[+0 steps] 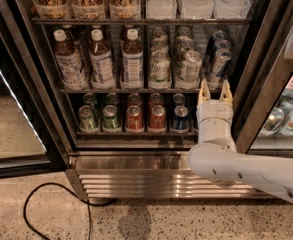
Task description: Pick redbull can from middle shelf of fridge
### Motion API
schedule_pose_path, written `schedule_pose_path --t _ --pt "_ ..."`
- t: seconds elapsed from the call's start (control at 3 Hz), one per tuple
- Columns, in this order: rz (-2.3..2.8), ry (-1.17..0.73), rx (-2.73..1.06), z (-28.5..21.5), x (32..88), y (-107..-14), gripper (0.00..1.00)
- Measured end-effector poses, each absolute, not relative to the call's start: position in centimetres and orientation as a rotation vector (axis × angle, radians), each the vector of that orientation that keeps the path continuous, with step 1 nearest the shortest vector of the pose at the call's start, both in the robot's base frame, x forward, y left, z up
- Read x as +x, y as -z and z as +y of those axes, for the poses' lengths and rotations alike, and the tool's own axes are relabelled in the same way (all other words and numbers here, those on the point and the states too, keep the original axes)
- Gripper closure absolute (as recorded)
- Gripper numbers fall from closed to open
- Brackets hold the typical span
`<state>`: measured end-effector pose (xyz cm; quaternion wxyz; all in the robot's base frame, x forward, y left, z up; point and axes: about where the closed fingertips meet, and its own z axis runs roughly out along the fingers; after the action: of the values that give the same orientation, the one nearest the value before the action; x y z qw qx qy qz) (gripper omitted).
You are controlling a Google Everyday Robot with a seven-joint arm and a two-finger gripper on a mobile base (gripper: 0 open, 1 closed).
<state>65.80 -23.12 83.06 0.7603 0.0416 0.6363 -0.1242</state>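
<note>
We find the end effector (215,90), fingers spread and empty, poised just below the redbull can (220,64). The can stands at its twelve o'clock, at the three o'clock end of the fridge's (136,164) middle shelf (136,90). We judge the end effector is aligned to straddle it.

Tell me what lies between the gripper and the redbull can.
In the camera view, no other object: only the front edge of the middle shelf. The open gripper is right below the redbull can, its fingers reaching that edge.
</note>
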Motion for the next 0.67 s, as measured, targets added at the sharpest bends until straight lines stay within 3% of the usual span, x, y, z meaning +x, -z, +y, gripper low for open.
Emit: schedule_pose_path --t 0.33,0.67 --pt "1.412 0.297 0.067 -23.37 66.13 -83.40 0.51" --pt "1.453 0.322 0.045 -23.64 66.43 -83.37 0.49"
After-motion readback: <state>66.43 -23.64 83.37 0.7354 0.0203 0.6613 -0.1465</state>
